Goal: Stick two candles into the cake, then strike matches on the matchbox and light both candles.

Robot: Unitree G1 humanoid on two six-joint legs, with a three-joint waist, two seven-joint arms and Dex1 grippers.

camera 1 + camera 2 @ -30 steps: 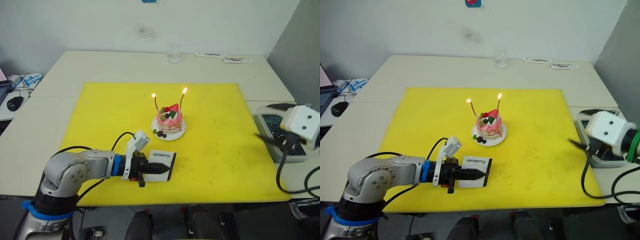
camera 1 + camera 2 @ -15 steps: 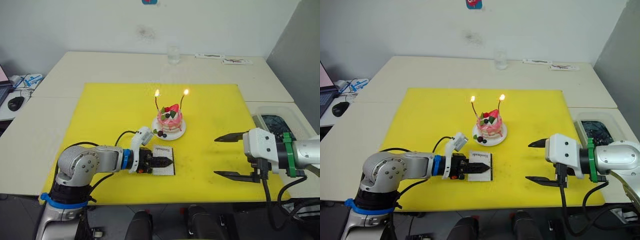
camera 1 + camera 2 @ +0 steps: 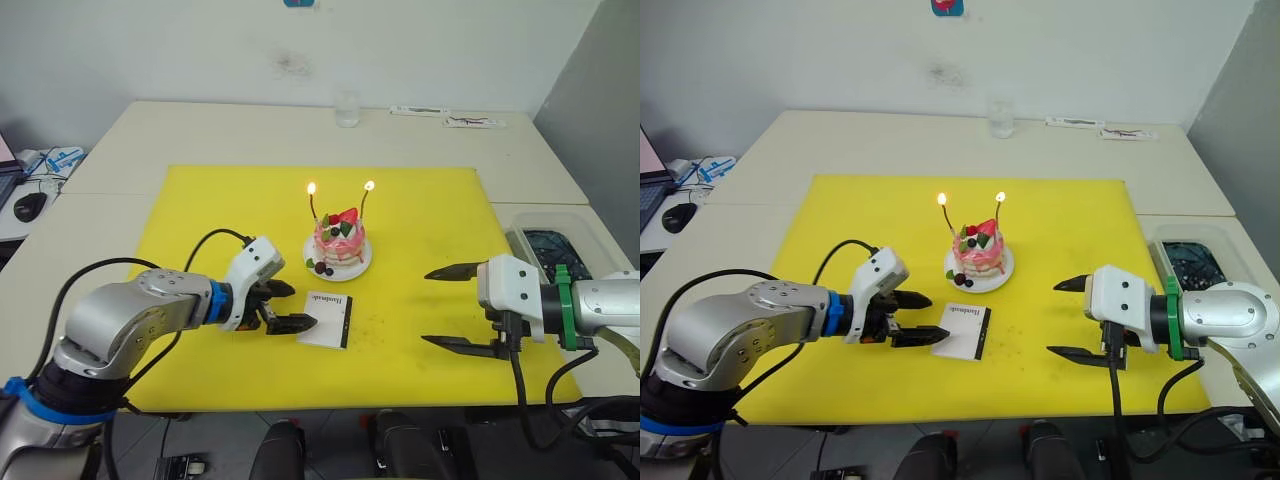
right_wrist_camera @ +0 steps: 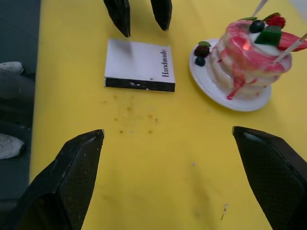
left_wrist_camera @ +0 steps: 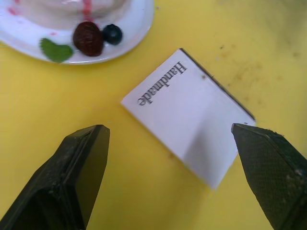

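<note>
Both candles lit, both end effectors empty and spread.

Eye view: candles [image 3: 314, 205] burn upright in the cake [image 3: 339, 240] mid yellow mat [image 3: 200, 220]; left end effector [image 3: 287, 306] gapes just beside the matchbox [image 3: 328, 319], right end effector [image 3: 462, 308] well clear. Left wrist: box lies flat, untouched. Right wrist: cake beside box, looks finished.

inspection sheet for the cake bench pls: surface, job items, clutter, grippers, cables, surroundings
Surface: yellow mat on pale tables, faint specks.
Job's things: cake on its plate, two candles standing in it, both lit; matchbox flat on the mat, untouched.
Clutter: glass and flat packets at the far edge.
Grippers: left gripper open beside the matchbox; right gripper open, empty.
Cables: black leads along both arms.
Surroundings: white wall; clear bin on the right.
</note>
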